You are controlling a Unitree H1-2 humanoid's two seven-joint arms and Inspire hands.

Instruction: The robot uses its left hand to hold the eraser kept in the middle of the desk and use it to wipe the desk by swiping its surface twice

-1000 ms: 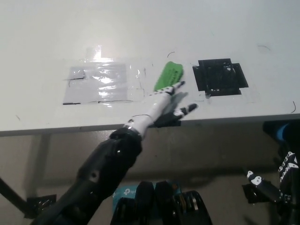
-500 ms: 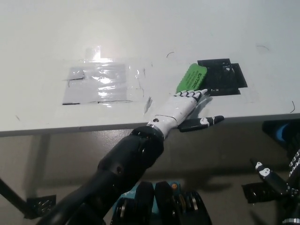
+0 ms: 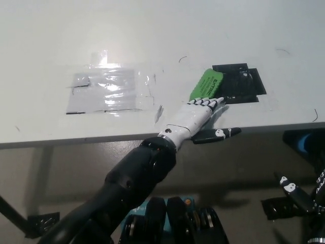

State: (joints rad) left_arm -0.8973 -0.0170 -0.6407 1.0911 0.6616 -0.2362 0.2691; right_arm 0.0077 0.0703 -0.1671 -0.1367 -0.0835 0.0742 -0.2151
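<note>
The flat green rectangular eraser lies on the white table, its far right corner just touching the left edge of the square patch of black tape. The white left hand rests on its near side with its fingertips laid over the eraser's near end and the thumb stretched out past the table's front edge, so the hold is a flat press from above, not a wrap around the block.

A second ago the eraser sat well to the left of the black tape, with the hand just reaching it. Half a second ago it was already up against the tape, and since then hand and eraser have barely moved. That reads as one swipe toward the tape finished and a pause at its end; a return stroke is probably next.

The shiny clear tape patch lies well left of the black tape. The black right hand is held off to the right, short of the table's front edge; whether its fingers are apart I cannot tell.
</note>
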